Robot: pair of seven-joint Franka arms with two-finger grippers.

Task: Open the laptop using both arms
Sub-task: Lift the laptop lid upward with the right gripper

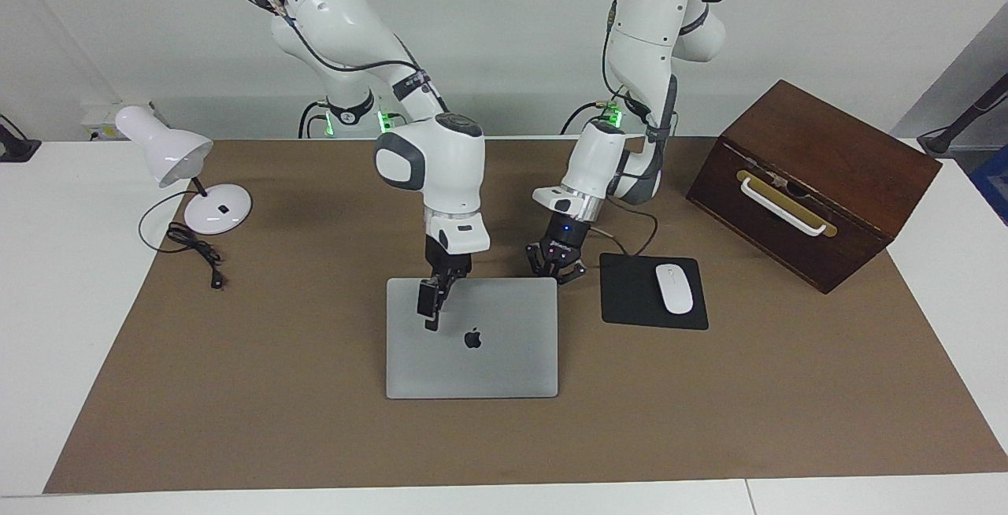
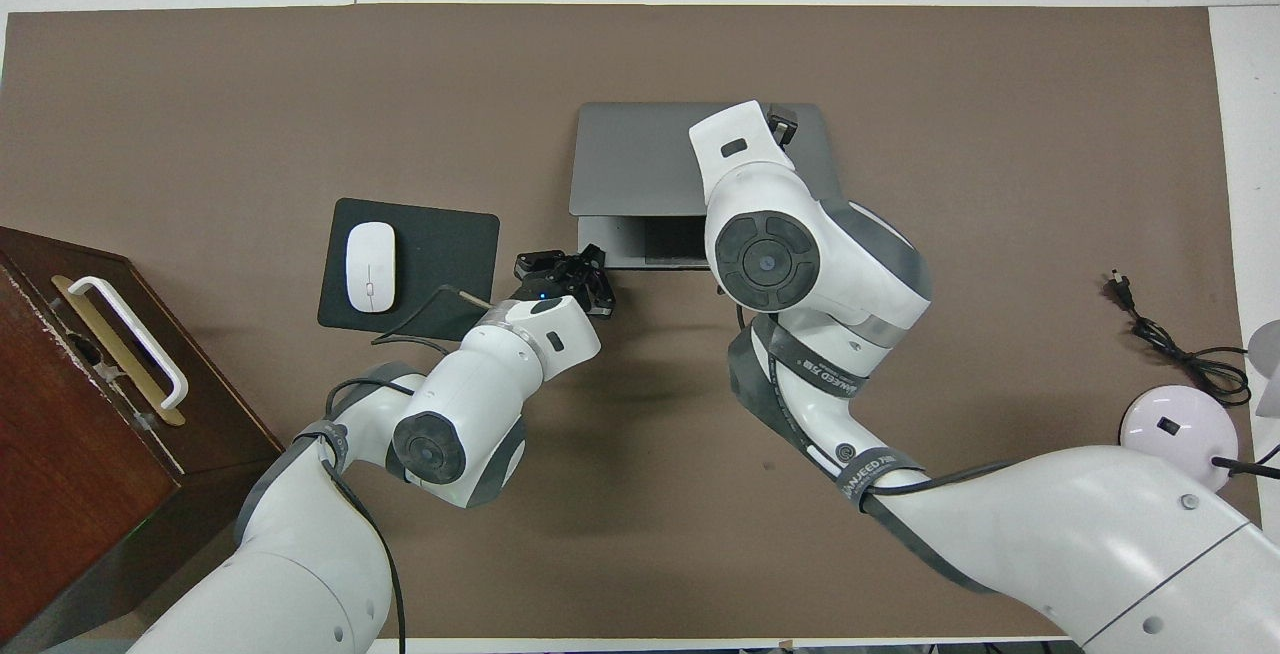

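One laptop, two grippers, one mouse, one pad, one lamp, one box. Laptop mid-mat; right gripper spread wide over the lid at ten o'clock of the logo, left gripper pinched shut at one o'clock, by the laptop's corner beside the pad. Seen only from overhead: lid slightly raised, strip of base and trackpad showing beneath its edge nearer the robots.

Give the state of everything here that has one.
laptop: partly open, edge nearer the robots raised
left gripper: shut, at the laptop's base corner
right gripper: open, over the laptop
wooden box: closed
lamp: unplugged, plug lying loose
mouse: resting on mouse pad
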